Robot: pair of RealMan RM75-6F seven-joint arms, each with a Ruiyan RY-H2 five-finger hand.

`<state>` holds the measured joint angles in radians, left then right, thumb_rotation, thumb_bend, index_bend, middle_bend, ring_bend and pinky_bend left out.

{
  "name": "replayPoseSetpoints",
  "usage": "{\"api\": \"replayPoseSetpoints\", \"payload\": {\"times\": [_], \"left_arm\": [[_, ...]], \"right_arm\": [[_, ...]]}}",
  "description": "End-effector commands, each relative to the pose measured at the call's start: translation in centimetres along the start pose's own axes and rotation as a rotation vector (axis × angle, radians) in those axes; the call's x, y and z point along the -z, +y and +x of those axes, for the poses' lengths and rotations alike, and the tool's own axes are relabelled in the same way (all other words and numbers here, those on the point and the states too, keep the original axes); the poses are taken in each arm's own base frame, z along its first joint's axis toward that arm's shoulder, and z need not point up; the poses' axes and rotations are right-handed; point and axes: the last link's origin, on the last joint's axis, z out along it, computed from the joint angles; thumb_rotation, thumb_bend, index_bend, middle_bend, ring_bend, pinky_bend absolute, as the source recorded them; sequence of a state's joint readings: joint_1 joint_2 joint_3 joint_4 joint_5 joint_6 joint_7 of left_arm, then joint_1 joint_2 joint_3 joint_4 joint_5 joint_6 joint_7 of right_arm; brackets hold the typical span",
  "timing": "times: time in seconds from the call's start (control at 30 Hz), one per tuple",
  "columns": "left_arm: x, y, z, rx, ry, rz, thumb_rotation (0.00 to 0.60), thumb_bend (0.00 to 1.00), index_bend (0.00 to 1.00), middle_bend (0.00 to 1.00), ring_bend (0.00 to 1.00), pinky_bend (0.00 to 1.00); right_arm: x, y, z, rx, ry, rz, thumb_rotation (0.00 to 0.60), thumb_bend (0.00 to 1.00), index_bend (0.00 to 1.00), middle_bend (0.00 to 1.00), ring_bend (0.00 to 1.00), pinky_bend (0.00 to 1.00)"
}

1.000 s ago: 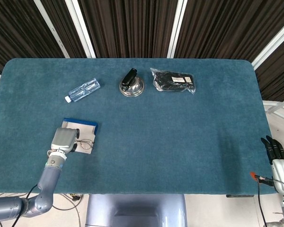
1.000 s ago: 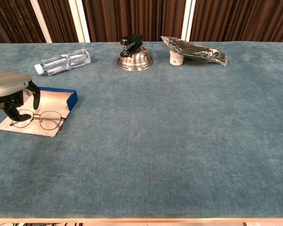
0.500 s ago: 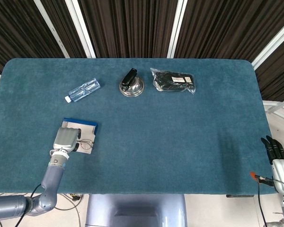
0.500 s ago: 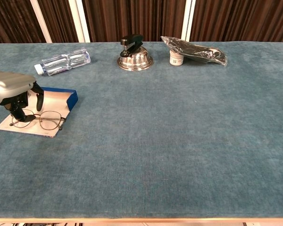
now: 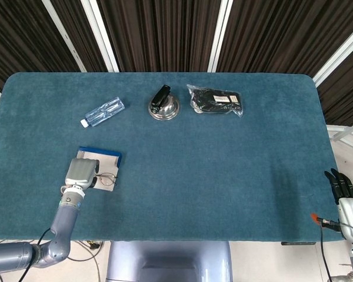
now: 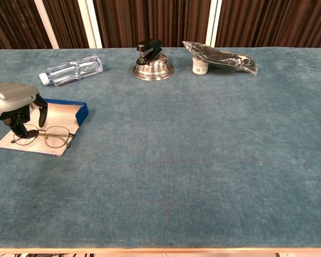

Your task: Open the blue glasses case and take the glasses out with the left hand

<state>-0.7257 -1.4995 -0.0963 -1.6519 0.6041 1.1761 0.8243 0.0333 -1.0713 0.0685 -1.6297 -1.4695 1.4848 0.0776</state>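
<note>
The blue glasses case point(image 6: 77, 110) lies open and flat near the table's left front, its pale lining facing up; the head view shows the case point(image 5: 101, 154) too. Thin wire-rimmed glasses point(image 6: 46, 137) rest on the lining, also seen as the glasses point(image 5: 107, 176) from above. My left hand point(image 6: 13, 104) hovers over the case's left part, dark fingers point(image 6: 17, 127) pointing down onto the left end of the glasses. Whether they pinch the frame is hidden. My right hand point(image 5: 343, 187) hangs off the table's right front corner, fingers spread, holding nothing.
A clear water bottle point(image 6: 72, 69) lies behind the case. A black stapler on a metal dome point(image 6: 152, 63) sits at the back middle. A black item in a plastic bag point(image 6: 223, 58) with a small white jar point(image 6: 198, 66) lies right of it.
My left hand shifted slightly right and then back left over the case. The glasses have stayed where they lay. The right hand has not moved.
</note>
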Motion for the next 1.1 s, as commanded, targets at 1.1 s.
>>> {"api": "replayPoseSetpoints", "payload": {"times": [1.1], "left_arm": [[-0.29, 0.38, -0.83, 0.015, -0.013, 0.001, 0.600, 0.40, 0.54, 1.00, 1.00, 1.00]], "right_arm": [[-0.02, 0.00, -0.01, -0.003, -0.004, -0.002, 0.600, 0.19, 0.00, 0.00, 0.00, 0.21]]}}
